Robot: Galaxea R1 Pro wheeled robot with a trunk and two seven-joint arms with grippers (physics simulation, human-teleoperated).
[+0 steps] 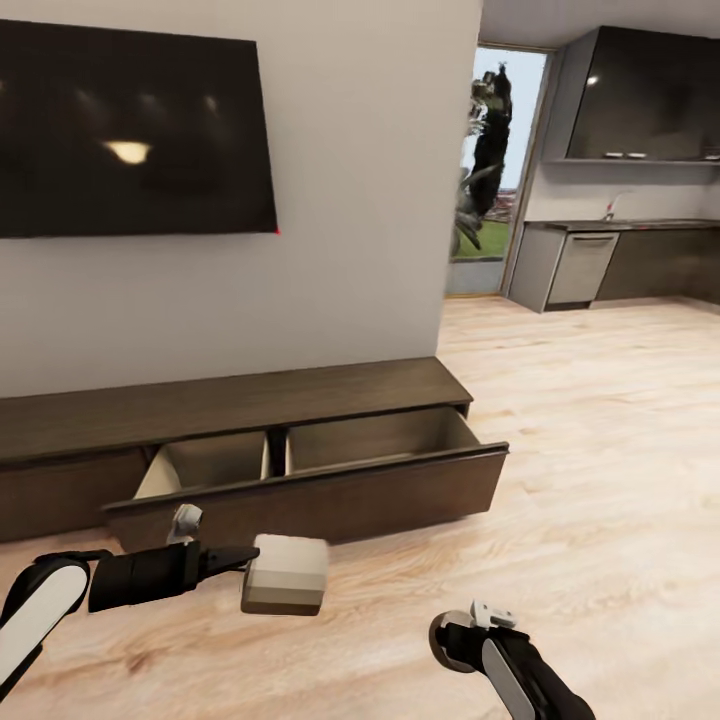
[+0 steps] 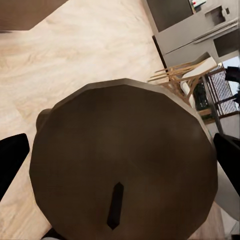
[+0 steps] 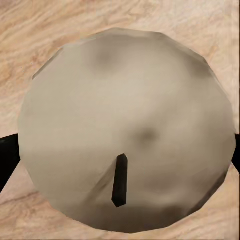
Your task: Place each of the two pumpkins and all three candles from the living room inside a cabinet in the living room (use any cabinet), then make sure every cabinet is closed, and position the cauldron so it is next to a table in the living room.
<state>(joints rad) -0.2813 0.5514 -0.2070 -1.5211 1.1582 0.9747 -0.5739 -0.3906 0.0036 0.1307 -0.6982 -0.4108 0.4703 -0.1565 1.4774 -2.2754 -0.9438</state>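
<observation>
Item 1, left tool (image 1: pixel 245 556): I have it gripping a candle (image 1: pixel 286 574), a pale stubby cylinder held out over the floor (image 1: pixel 600 450), just in front of the open drawer (image 1: pixel 310 462). In the left wrist view the candle (image 2: pixel 122 160) looks dark brown from shade, wick (image 2: pixel 115 205) up, black fingers (image 2: pixel 11 160) on either flank.

Item 2, right tool (image 1: pixel 490 618): low, near my base. Its wrist view has a second pale candle (image 3: pixel 127 130) seated between the dark fingers (image 3: pixel 7 150), so I judge it gripped too.

Item 3, cabinet (image 1: pixel 230 410): long dark unit under the wall television (image 1: pixel 135 130). One wide drawer pulled out, two beige compartments, no contents visible to me. Pumpkins and cauldron unlisted here.

Hazards: the drawer front (image 1: pixel 310 500) stands between the left candle and the compartments; coming in low would knock the candle against it, or shove the drawer shut. A release short of the rim drops the candle on the floor, where it may roll.

Room: floor to the right is open toward the kitchen (image 1: pixel 620 250). Space above the drawer is free up to the cabinet top's overhang.
</observation>
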